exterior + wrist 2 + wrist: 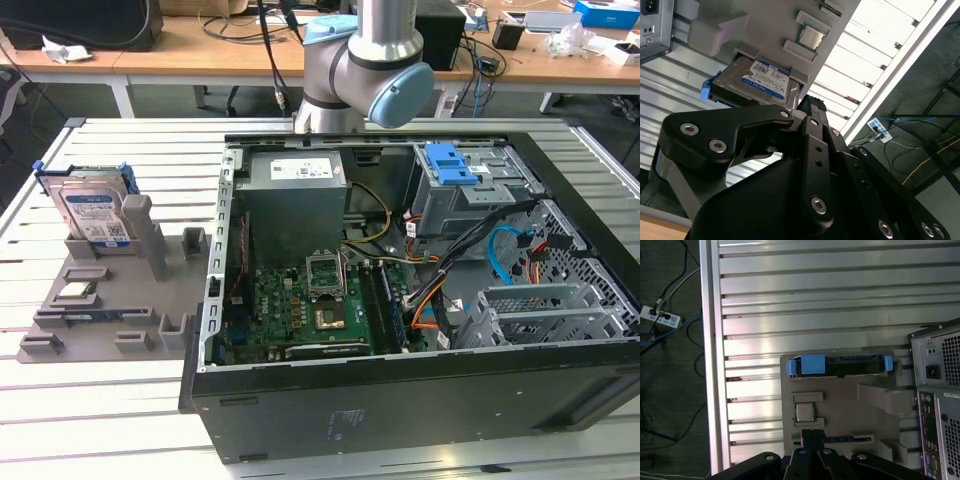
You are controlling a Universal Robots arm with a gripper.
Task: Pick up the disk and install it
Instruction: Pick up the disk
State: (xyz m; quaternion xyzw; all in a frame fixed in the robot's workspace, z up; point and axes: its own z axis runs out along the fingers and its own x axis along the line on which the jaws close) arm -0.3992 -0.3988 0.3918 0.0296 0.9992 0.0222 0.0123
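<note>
The gripper [811, 434], jaws closed on nothing, faces the disk [840, 365] standing apart ahead, long axis crosswise

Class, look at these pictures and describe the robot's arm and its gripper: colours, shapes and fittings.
In the exterior view, the arm is a round silver-grey metal tube with bulky cylindrical joints closed by pale blue caps. In the second wrist view, the gripper is matt black, built of flat linkage bars pinned with round silver screw heads, widening into a smooth rounded black body.
</note>
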